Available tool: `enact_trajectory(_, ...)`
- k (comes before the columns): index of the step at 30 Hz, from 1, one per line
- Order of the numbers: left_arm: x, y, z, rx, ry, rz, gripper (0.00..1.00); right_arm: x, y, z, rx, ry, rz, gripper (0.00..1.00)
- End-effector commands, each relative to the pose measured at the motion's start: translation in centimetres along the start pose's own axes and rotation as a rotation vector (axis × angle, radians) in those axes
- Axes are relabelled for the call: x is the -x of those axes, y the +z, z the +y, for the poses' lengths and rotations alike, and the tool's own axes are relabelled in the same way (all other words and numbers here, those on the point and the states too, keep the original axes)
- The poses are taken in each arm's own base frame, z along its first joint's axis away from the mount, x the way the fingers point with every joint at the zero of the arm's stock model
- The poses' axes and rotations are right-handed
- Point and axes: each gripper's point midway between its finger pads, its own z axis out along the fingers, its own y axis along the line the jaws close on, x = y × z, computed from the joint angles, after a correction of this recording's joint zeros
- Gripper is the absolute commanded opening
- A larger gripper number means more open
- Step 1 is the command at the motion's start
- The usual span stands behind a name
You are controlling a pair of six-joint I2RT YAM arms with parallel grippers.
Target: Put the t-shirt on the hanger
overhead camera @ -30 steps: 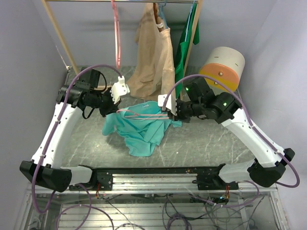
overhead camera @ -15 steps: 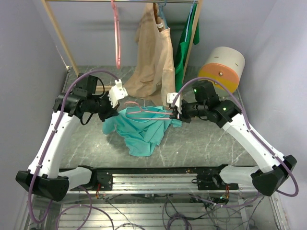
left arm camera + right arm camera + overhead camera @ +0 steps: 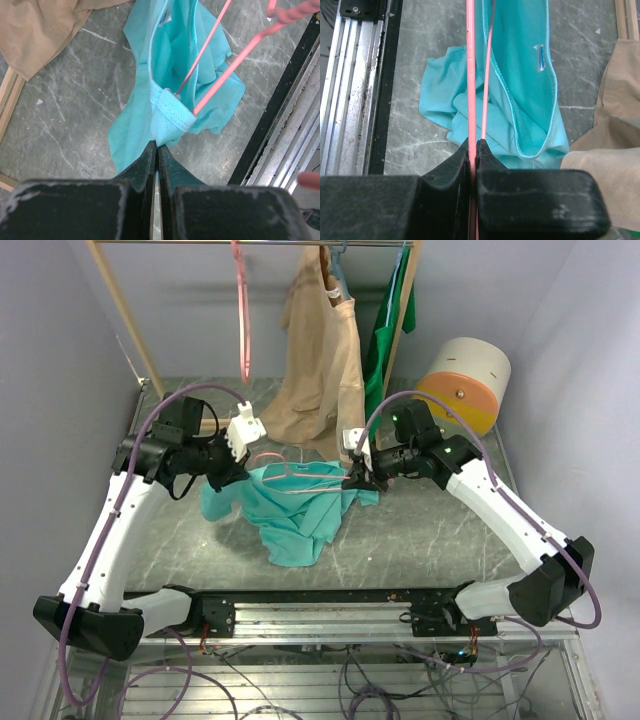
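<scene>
Top external: left claw (image 3: pixel 236 476) clamped shut on the t-shirt (image 3: pixel 300 515) edge. Right claw (image 3: pixel 352 480) pinched shut on the pink hanger (image 3: pixel 300 473). Shirt mid-table (image 3: pixel 420 530) between the arms, hanger bars inside it.

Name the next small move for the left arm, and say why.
Likely ease the left gripper toward the right gripper, sliding the collar further along the pink hanger. It is shut on the t-shirt's collar band, only the hanger's tip sits inside that opening, and the right gripper clamps the other end.
</scene>
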Motion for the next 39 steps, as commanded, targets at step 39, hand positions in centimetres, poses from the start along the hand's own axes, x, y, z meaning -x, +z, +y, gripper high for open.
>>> enact_trajectory(39, 6.4, 1.3, 0.1, -0.017, -0.103, -0.229, 0.11, 0.4, 2.8, -2.1, 0.05, 0.062, -0.282, 0.0)
